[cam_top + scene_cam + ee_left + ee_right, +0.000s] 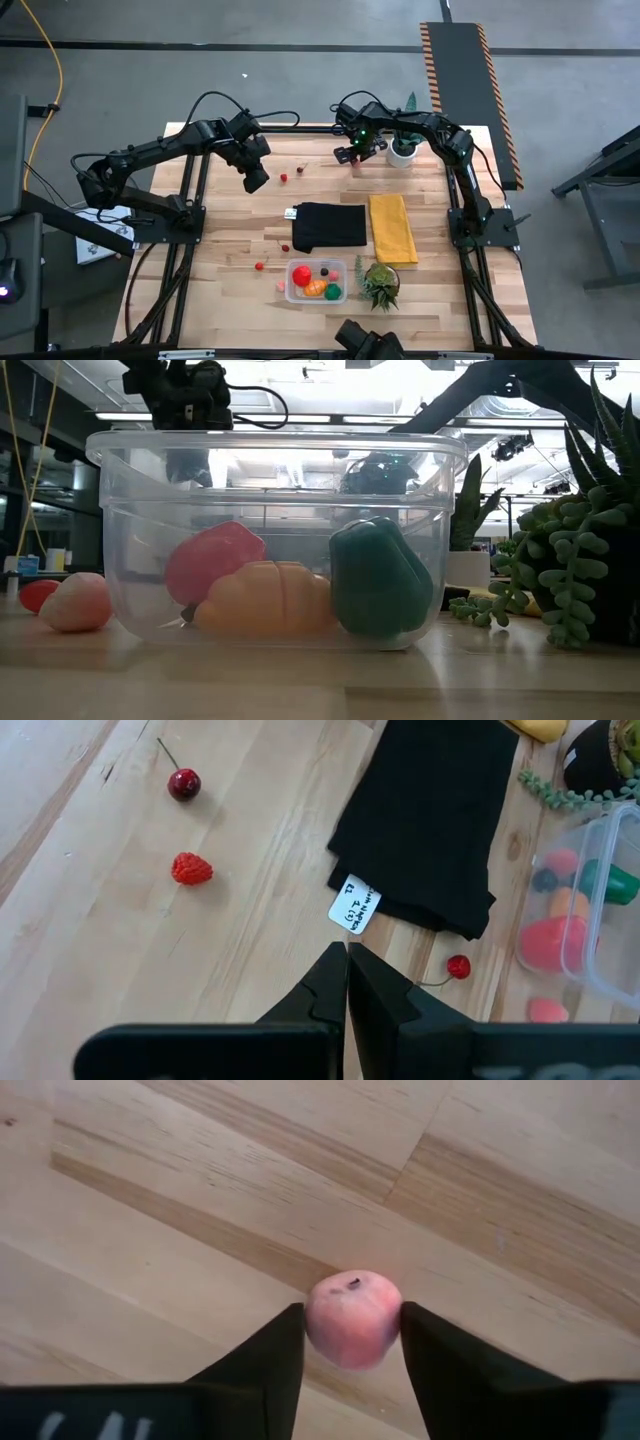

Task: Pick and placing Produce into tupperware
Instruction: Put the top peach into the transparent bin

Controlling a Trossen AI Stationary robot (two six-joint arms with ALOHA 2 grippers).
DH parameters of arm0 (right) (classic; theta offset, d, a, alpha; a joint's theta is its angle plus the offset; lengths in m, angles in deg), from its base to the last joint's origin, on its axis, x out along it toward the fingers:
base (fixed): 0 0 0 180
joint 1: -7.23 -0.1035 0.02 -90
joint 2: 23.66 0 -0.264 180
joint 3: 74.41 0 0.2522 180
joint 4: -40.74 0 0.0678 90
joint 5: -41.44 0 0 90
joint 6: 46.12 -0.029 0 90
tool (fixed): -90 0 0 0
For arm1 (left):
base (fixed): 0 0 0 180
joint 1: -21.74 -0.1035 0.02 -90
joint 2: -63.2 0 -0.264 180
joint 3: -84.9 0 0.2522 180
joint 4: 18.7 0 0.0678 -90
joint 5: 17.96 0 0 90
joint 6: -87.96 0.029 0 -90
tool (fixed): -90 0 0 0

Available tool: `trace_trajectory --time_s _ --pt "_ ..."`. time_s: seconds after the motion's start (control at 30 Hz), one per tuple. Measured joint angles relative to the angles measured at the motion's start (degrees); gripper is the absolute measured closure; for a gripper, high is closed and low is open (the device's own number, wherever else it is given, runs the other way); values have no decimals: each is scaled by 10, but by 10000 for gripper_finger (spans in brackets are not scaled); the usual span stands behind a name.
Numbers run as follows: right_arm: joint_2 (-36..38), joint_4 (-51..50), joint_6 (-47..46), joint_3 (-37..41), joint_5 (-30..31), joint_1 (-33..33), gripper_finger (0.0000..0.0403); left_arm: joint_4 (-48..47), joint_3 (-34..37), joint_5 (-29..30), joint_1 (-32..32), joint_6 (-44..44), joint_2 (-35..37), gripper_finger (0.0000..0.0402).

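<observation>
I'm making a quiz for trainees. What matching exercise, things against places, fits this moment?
Things:
1. pink fruit
2. green pepper
3. yellow cloth
4. left tool

Places:
A. inside the clear tub
B. flat on the table beside the black cloth
C. between the right tool's fingers
D. above the table, shut and empty

Pairs: 1-C, 2-A, 3-B, 4-D
</observation>
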Motion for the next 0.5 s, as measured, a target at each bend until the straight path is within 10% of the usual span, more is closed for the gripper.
trace_trajectory --time_s 0.5 --pt "0 -1 -1 0 0 -1 269 -1 0 0 0 5 0 399"
